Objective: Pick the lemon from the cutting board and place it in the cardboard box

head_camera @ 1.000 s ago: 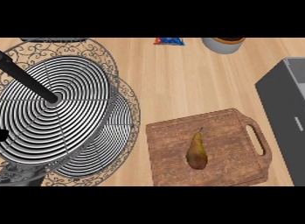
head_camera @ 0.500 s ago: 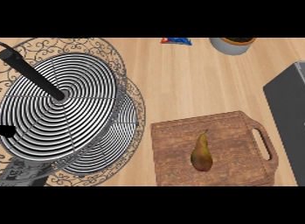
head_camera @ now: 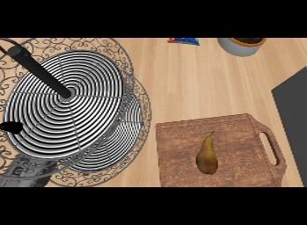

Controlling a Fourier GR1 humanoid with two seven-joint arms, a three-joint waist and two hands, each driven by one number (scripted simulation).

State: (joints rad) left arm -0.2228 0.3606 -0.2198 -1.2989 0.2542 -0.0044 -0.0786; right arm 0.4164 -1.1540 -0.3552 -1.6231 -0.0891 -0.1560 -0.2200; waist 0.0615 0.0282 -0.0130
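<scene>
A wooden cutting board (head_camera: 181, 145) with a handle slot on its right lies at the lower middle of the head view. On it rests one yellow-brown, pear-shaped fruit (head_camera: 207, 157), stem pointing away from me. A grey box (head_camera: 297, 114) shows at the right edge, cut off by the frame, a short way right of the board. Neither hand shows anywhere in the view.
A tiered wire basket stand with scrolled rims and ringed tiers (head_camera: 71, 110) fills the left half, with a black handle (head_camera: 38, 72) rising from its centre. A grey pot (head_camera: 243, 45) and a small blue-and-red packet (head_camera: 184, 41) sit at the counter's far edge.
The whole scene has slid slightly to the right in the view. The fruit, board, stand and box keep their places relative to one another.
</scene>
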